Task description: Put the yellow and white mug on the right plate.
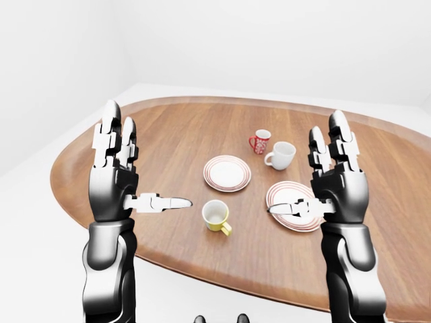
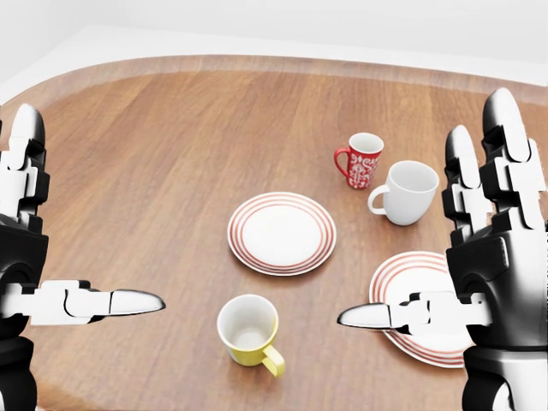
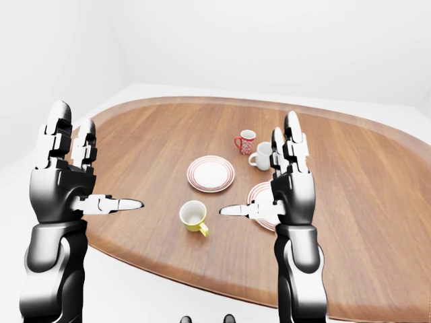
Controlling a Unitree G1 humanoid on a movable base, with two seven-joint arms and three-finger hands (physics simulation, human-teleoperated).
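Observation:
The yellow and white mug point(image 2: 248, 330) stands upright near the bottom of the head view, its handle toward the lower right. The right plate point(image 2: 409, 276), white with red rings, lies to its right, partly hidden behind my right hand. My left hand point(image 1: 149, 156) is raised at the left of the mug, open, fingers up and thumb pointing inward. At the right my right hand point(image 1: 302, 165) is held open the same way, its thumb over the right plate. Neither hand touches anything.
A second red-ringed plate point(image 2: 282, 233) lies above the yellow mug. A red patterned mug point(image 2: 364, 160) and a white mug point(image 2: 408, 193) stand above the right plate. All sit on a rounded wooden table point(image 2: 154, 154), whose edge curves along the left.

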